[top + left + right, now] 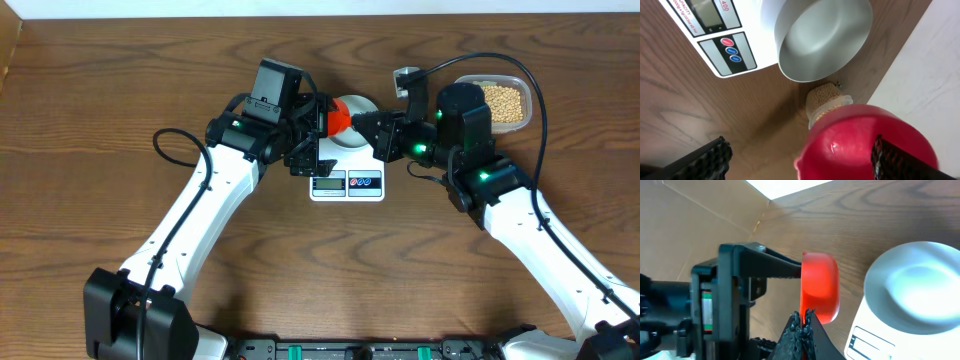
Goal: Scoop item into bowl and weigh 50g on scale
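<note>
A red scoop (340, 118) hangs over the left rim of the pale bowl (353, 141), which stands on the white scale (347, 184). My right gripper (802, 316) is shut on the red scoop (819, 287). My left gripper (800, 150) is open, its fingers (707, 160) spread on either side of the scoop (865, 145) without pressing it. The bowl (825, 40) looks empty inside. The tan beans (503, 101) lie in a clear tub at the back right, and in the left wrist view the beans (822, 95) show beyond the bowl.
The clear tub (524, 86) sits behind my right arm. The scale's display and buttons (730, 50) face the front. A cardboard wall (690, 225) stands past the table's left edge. Cables loop off both arms.
</note>
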`<state>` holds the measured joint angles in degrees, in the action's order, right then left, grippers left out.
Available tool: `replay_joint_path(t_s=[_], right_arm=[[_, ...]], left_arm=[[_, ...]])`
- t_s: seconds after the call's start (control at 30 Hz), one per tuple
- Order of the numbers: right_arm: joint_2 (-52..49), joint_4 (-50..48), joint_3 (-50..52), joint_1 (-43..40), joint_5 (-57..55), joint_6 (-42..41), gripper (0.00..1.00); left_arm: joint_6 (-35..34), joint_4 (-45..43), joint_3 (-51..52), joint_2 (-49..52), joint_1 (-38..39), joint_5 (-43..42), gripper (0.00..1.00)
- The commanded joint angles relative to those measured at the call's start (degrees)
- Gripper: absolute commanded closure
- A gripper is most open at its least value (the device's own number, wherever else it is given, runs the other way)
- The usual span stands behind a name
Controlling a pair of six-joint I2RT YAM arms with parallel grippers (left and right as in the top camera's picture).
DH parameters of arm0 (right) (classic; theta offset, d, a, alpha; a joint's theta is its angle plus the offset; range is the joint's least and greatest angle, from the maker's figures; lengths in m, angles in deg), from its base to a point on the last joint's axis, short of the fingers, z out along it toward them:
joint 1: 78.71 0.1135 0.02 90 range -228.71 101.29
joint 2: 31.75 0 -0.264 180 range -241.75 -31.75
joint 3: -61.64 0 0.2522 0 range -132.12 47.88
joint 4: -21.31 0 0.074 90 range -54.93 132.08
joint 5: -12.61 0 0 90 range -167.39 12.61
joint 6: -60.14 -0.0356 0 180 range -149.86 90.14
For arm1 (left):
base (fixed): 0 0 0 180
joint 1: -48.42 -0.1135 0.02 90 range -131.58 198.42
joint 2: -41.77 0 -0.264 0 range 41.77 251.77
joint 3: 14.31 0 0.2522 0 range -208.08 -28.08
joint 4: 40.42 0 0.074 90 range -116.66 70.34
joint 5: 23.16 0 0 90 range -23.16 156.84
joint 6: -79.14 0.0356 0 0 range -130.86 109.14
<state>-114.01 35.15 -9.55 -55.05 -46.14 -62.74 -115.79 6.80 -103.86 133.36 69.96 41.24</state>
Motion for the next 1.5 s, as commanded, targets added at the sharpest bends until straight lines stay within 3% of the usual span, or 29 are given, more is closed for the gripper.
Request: replay_joint_path(t_s=[0.0, 0.47, 0.6, 1.03, 1.3, 1.4, 1.47], right_arm=[[-0.4, 0.7, -1.0, 0.0, -2.3, 0.1, 0.99], [-0.3, 0.8, -1.0, -5.7, -2.2, 0.1, 0.99], [-0.3, 0.8, -1.0, -6.8, -2.2, 0.2, 0.99], [-0.2, 1.0, -1.1, -7.5, -2.2, 0.9, 0.99], [3.2, 4.8, -1.6, -11.4, -2.3, 3.4, 0.99], [5.0, 6.9, -1.8, -12.7, -3.4, 4.3, 0.99], [6.5, 8.7, -1.8, -13.9, -5.5, 4.3, 0.99]], left_arm=[[2.8, -0.1, -0.9, -1.1, -0.6, -0.3, 0.09], [13.4, -0.1, -0.9, -3.8, -4.8, -0.3, 0.08], [20.6, 0.2, -0.9, -4.5, -7.2, -0.3, 0.07], [54.1, 1.3, -0.9, -4.6, -13.5, -0.4, 0.07], [73.6, 7.8, -0.9, -4.6, -13.5, -0.3, 0.07], [76.3, 10.3, -0.9, -4.6, -13.5, -0.3, 0.08], [76.4, 11.6, -0.9, -4.6, -13.5, -0.4, 0.20]])
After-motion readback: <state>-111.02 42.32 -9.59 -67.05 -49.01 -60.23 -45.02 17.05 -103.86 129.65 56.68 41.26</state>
